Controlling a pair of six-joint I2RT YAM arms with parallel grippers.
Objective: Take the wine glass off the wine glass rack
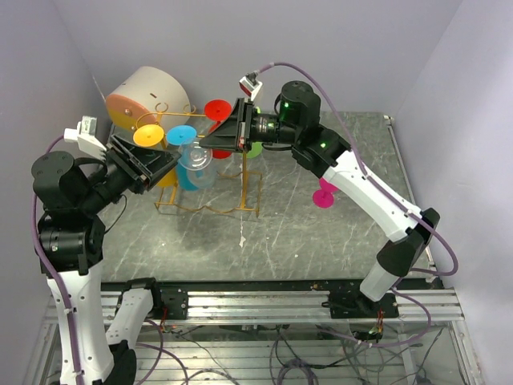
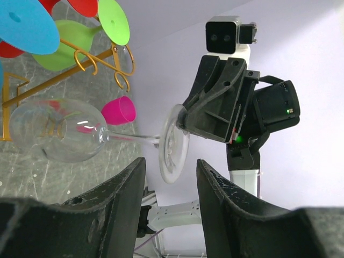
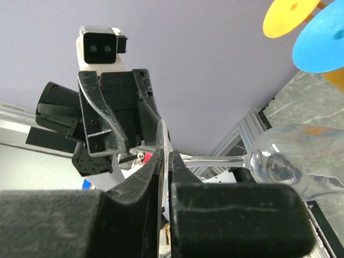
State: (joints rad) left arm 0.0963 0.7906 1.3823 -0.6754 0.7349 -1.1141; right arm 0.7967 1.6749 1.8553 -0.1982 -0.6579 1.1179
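Above a grey, white-veined stone-look tabletop [image 1: 321, 249], the right gripper [image 3: 165, 158] holds a clear, smooth-walled wine glass [image 2: 59, 131] upside down, the two black, coarse-textured fingers pinched together on the thin edge of its round foot [image 2: 173, 145]. A slender stem [image 2: 131, 138] runs down from that foot to the rounded bowl, which lies over the thin gold-yellow wire rack [image 1: 243, 184] in the overhead view. Whether the bowl touches the wire cannot be told. The left gripper [image 2: 171, 164] faces the glass from the opposite side with its curved black fingers apart, the foot and stem showing in the gap between them; no contact is visible.

The rack stands on slim uprights with a wavy lower rail and hooked loops along the top. Opaque plastic goblets hang from it, their flat round feet showing as yellow [image 1: 149, 135], blue [image 1: 182, 134], red [image 1: 217, 107] and green [image 1: 253, 150] discs. A white drum with an orange end face [image 1: 152, 96] lies tilted just behind the rack, against the pale wall. A magenta goblet [image 1: 325, 195] rests on the tabletop under the right arm, well apart from the rack. Both arms are bolted to a ribbed aluminium rail [image 1: 264, 305] at the near edge.
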